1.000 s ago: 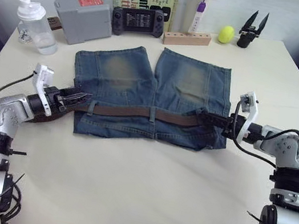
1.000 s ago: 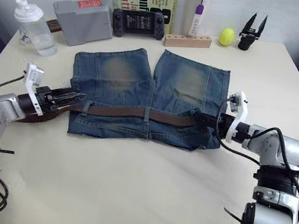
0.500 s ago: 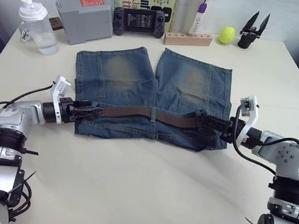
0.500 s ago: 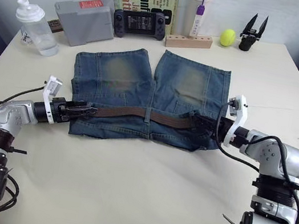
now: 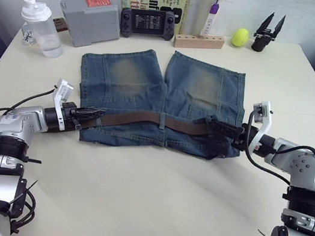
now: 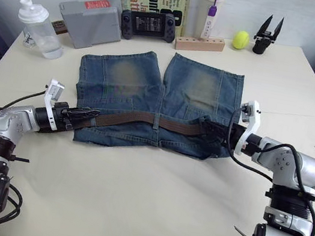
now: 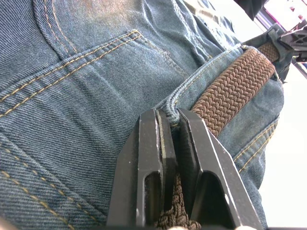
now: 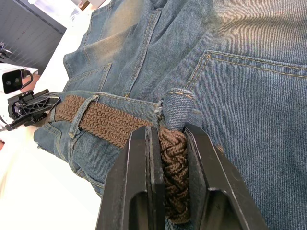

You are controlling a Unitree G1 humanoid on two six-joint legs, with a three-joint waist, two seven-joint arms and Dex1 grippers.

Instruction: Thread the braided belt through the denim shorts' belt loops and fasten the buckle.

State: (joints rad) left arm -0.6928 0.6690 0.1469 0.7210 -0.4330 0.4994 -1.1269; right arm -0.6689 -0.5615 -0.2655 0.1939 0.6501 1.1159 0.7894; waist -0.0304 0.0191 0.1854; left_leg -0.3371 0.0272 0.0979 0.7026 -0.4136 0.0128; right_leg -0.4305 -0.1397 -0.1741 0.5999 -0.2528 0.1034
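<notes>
Dark-brown braided belt [image 5: 145,119] is threaded along the waistband of the faded blue denim shorts [image 5: 161,97] on the cream tabletop [image 5: 144,195]; left gripper [image 5: 94,113] and right gripper [image 5: 215,129] are each clamped on it. Clear plastic bottle [image 5: 38,28]: some clear liquid in the lower part.

From head height, two side-by-side cameras look forward and down across the tabletop [image 5: 149,202], both taking in the denim shorts [image 5: 161,97] and both arms, the second offset slightly sideways. A camera on the left wrist sits very close over the waistband, sighting along the left gripper [image 7: 169,117] toward the braided belt [image 7: 230,91]. Its counterpart on the right wrist looks back along the right gripper [image 8: 171,134]; both wrist cameras share the same belted waistband, seen from opposite ends.
</notes>
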